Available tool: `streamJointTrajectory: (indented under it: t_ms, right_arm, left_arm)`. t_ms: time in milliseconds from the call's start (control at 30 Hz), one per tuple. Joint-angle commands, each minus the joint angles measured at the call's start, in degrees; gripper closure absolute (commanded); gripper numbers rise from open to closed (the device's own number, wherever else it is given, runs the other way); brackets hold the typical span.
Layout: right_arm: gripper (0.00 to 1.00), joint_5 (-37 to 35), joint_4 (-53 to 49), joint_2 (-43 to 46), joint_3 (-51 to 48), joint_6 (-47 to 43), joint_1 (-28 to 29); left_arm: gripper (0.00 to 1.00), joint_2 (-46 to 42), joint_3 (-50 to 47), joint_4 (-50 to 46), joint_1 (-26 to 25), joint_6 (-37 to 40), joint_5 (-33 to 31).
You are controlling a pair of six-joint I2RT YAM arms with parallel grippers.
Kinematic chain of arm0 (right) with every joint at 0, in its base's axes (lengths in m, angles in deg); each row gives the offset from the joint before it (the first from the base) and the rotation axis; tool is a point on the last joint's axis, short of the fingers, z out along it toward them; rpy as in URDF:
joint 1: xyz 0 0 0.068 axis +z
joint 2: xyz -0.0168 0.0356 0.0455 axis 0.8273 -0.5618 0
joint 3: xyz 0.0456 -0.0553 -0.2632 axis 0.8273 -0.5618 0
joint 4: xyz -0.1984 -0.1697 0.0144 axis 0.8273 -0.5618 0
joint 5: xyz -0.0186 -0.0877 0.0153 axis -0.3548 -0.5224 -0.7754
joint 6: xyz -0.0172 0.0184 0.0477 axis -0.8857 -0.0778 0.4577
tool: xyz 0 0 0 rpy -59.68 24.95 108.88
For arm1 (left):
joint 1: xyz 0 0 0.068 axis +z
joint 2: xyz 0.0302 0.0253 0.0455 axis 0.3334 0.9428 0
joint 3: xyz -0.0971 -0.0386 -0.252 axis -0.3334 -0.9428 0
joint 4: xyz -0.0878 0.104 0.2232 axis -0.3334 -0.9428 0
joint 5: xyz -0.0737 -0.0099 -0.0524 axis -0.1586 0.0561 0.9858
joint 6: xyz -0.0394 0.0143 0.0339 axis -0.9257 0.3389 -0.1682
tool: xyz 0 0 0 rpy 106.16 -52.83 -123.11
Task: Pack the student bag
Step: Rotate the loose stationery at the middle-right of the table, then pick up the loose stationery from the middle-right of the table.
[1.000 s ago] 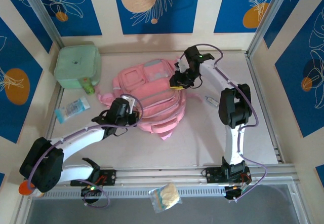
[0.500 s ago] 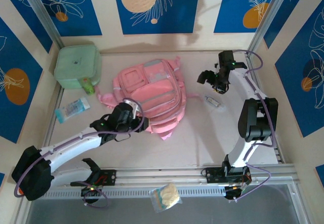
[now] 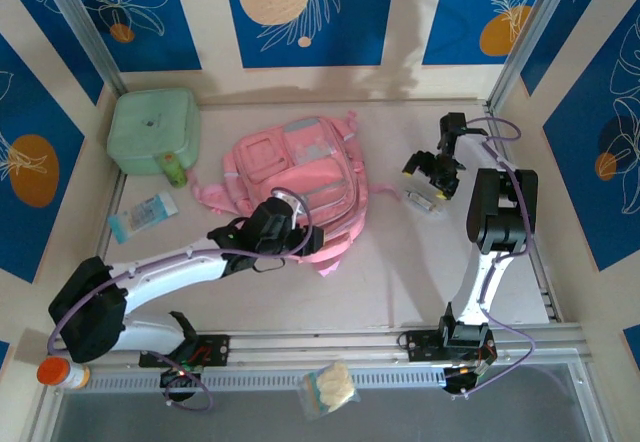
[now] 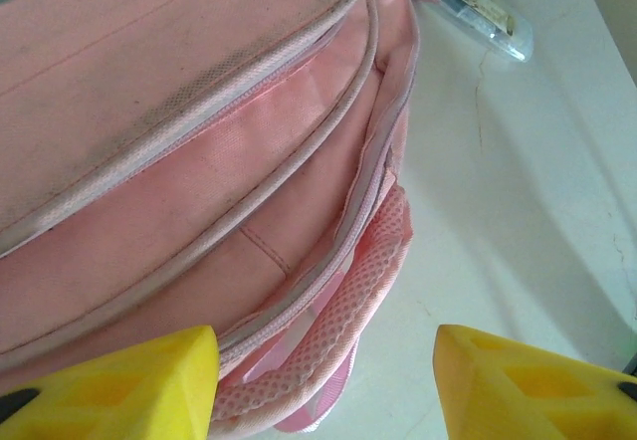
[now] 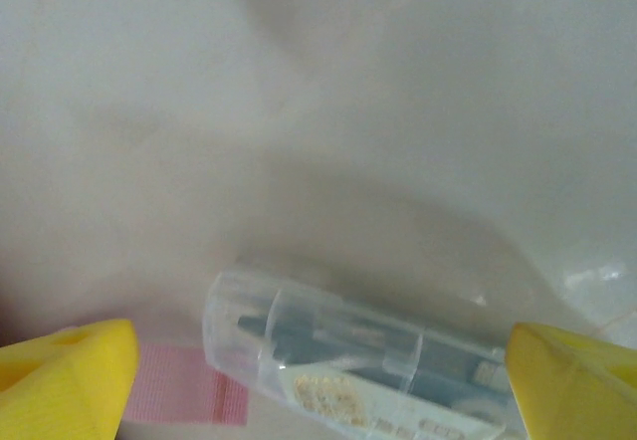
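Bag: the student bag (image 3: pixel 296 176) is laid flat mid-table, front pockets up; the zip seams along its near edge appear shut in the left wrist view.
Left arm: the left gripper (image 3: pixel 288 234) is held at the bag's near edge, fingers spread wide with nothing pinched; the mesh-backed shoulder strap is seen ahead of them.
Right arm: the right gripper (image 5: pixel 318 380) is held to the right of the bag, spread wide around a pen tube (image 3: pixel 424 200); no contact is shown.
Tube: clear plastic with pens inside, lying near the bag's right side, apart from it.
Elsewhere: a green case (image 3: pixel 152 130) and a blue packet (image 3: pixel 143 214) are left of the bag.
Step in hand: judged to be the pick-up of the pen tube, while the bag is approached for opening.
Next move: a square closing across the tube's narrow width is called for, since smooth round plastic may roll; a compartment must be unzipped before anything is packed.
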Motion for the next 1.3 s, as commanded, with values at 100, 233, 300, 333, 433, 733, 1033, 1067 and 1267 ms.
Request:
streamJointTrajectory:
  t_ms: [100,233,300,333,433,733,1033,1067,1267]
  right_arm:
    - [0.05,0.63,-1.47,0.79,-2.36,1.79,0.25]
    - [0.05,0.52,-0.54,6.04,-8.76,3.48,1.70]
    - [0.05,1.64,0.37,8.73,-11.93,4.35,2.95]
    - [0.05,1.91,0.15,9.44,-12.69,4.84,3.49]
    - [0.05,1.17,-0.69,13.07,-15.64,6.83,7.27]
    - [0.14,-10.78,-4.45,10.93,-13.42,2.28,11.89]
    - [0.11,-8.51,-5.28,5.68,-9.35,-4.30,10.39]
    - [0.11,-8.83,-5.42,4.87,-8.89,-4.67,10.51]
    - [0.14,-9.35,-5.63,1.30,-7.35,-6.46,9.84]
  left_arm:
    - [0.39,0.27,1.53,1.26,-0.78,-1.33,-1.65]
    - [0.37,-0.45,1.27,-0.45,-0.77,-0.61,-3.11]
    - [0.36,-0.80,1.31,-1.25,-0.81,-0.16,-3.40]
    - [0.36,-0.85,1.31,-1.64,-0.83,-0.07,-3.57]
    - [0.35,-1.23,1.43,-2.61,-0.71,0.46,-4.23]
    - [0.34,-0.77,2.46,-2.44,-0.70,0.82,-4.30]
    - [0.32,0.29,3.06,-2.77,-0.61,0.69,-5.96]
    - [0.32,0.28,3.07,-2.81,-0.66,0.73,-6.07]
    - [0.30,-0.08,2.82,-3.52,-0.61,0.49,-6.84]
